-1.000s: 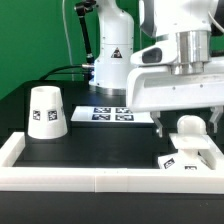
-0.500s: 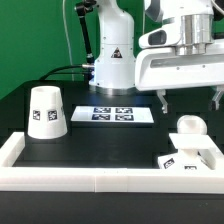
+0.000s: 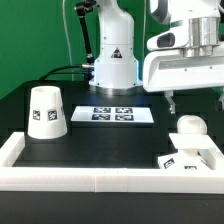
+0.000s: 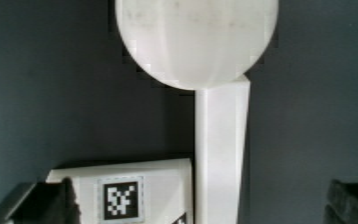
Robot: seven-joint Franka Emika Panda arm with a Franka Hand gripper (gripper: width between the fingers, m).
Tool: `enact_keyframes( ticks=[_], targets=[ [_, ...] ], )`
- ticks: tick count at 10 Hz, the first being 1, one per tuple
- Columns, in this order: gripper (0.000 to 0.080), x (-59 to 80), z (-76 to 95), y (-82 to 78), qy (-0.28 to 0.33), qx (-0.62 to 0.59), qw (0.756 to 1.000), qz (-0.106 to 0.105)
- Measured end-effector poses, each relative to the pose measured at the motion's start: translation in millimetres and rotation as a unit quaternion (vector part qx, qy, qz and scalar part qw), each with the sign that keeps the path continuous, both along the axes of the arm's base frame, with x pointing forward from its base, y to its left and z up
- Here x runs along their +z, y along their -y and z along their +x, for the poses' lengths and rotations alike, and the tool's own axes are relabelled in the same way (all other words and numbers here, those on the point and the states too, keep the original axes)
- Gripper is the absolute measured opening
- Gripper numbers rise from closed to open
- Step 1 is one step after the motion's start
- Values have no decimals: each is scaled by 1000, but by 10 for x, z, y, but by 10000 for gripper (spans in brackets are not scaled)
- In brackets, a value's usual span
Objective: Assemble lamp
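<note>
White bulb (image 3: 188, 126), long axis upright, round head uppermost

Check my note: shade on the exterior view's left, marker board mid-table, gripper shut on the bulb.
Wrong on the gripper: the exterior view shows the gripper open above the bulb, clear of it. The shade is on the exterior view's left, and the marker board lies mid-table.

Robotics lab — tagged marker board (image 3: 118, 115), green backdrop (image 3: 30, 40), robot arm (image 3: 113, 52)
</note>
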State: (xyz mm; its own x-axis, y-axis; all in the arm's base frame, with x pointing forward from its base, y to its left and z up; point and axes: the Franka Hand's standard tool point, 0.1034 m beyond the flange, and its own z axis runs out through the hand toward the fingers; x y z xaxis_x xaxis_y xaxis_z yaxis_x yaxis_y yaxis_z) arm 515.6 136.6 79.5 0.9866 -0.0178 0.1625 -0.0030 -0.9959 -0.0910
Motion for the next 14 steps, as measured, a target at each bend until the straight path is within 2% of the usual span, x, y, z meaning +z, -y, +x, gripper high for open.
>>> enact_keyframes(
  ticks=[2,3,7,11,14],
  targets=[
    [698,-59,-68,-24,-52,6,999,-6],
    [698,-110,-157,-39,-92,8,996,-10],
    [698,-236,-208,13,-207,16,978,-20],
    [698,-245,-236,-20,-339,26,940,-28],
    [698,-332,-246,-6,-421,30,906,-33]
  ],
)
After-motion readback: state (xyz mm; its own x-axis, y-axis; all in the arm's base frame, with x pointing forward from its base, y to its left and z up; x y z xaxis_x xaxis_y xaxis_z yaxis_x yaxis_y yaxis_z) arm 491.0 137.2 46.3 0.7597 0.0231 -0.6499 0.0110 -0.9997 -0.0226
